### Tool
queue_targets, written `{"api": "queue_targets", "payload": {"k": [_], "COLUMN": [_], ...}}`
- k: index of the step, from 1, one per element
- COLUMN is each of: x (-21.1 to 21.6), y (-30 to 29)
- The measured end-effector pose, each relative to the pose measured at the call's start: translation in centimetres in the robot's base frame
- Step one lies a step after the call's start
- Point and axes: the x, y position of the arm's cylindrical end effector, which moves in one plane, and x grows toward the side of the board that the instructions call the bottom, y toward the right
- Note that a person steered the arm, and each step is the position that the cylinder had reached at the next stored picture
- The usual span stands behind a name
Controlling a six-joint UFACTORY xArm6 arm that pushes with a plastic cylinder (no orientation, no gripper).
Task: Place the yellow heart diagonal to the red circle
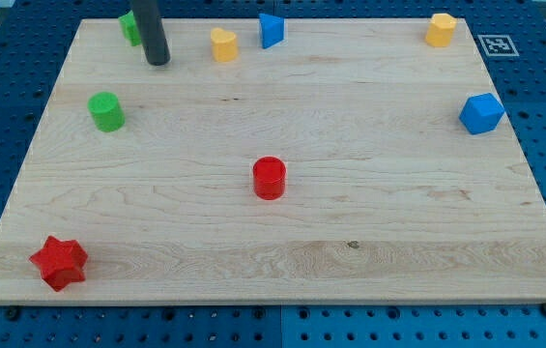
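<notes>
Near the upper left of the frame, my tip (158, 62), jawless, is sitting left of the yellow heart (223, 44), seemingly lining up an approach, needing a push down-right toward the centred red circle (269, 178).

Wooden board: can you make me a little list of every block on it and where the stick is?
board: pale wooden board
tip: my tip, near the view's top left
yellow heart block: right of tip, apart
red round block: middle
green round block: left
green block: partly behind rod
blue blocks: top, right edge
yellow block: top right
red star block: bottom left
</notes>
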Motion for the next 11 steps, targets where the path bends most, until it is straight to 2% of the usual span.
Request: {"api": "queue_targets", "payload": {"k": [3, 5, 8, 11], "x": [-6.9, -6.2, -1.0, 8.7], "y": [6.2, 8.1, 8.2, 8.2]}}
